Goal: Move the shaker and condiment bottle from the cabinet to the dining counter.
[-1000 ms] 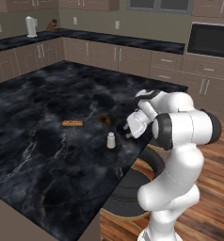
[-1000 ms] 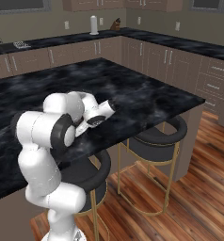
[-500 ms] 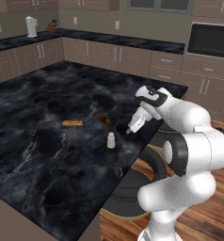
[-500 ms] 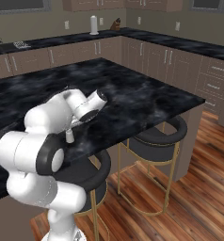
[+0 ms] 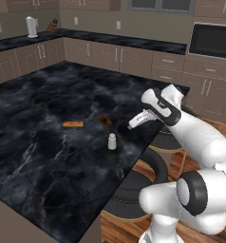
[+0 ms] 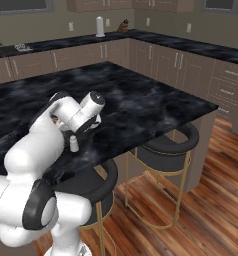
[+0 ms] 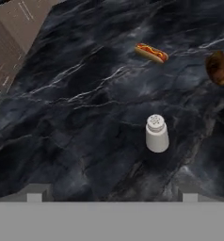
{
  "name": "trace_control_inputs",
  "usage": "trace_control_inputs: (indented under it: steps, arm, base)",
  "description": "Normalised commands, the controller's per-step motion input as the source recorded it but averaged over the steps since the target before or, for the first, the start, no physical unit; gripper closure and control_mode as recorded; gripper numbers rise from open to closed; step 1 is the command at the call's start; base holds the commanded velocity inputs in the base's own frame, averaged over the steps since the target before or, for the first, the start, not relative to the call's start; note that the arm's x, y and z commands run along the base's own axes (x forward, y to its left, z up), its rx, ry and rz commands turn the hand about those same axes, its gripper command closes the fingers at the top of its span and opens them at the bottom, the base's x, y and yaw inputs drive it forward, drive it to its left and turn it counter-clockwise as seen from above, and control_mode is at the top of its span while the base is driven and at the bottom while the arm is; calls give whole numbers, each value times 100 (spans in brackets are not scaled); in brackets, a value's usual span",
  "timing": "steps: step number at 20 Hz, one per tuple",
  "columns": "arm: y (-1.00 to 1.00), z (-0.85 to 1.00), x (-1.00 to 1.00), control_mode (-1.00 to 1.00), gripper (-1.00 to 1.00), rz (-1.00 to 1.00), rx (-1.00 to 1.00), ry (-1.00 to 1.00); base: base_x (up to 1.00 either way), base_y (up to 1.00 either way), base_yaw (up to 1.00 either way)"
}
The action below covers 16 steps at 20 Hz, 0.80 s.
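Standing upright on the dining counter (image 5: pixel 34 156), at centre frame in the left base view: shaker (image 5: pixel 112 141), beside a hot dog (image 5: pixel 72 124) and a brown pastry (image 5: pixel 105 120). Hovering just right of it, gripper (image 5: pixel 132 126) spreading wide, pinching nothing. Judging it light, rigid, smooth and tippable; gripping mid-body across the cylinder, below the rounded top.

Glossy white rounded arm (image 5: pixel 195 137) segments joined by dark grey joints.
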Motion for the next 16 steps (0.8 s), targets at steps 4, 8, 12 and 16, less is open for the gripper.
trace_control_inputs:
  steps: [4,8,12,16]
  arm:
    - [2,38,-51,-100,-100,-25,-10,0]
    - [3,37,-51,-100,-100,-21,-16,0]
    - [1,44,-51,-100,-100,-10,-15,0]
    - [0,34,-61,-100,-100,-8,-3,0]
  base:
    - [0,0,0]
    - [0,0,0]
    - [0,0,0]
    - [0,0,0]
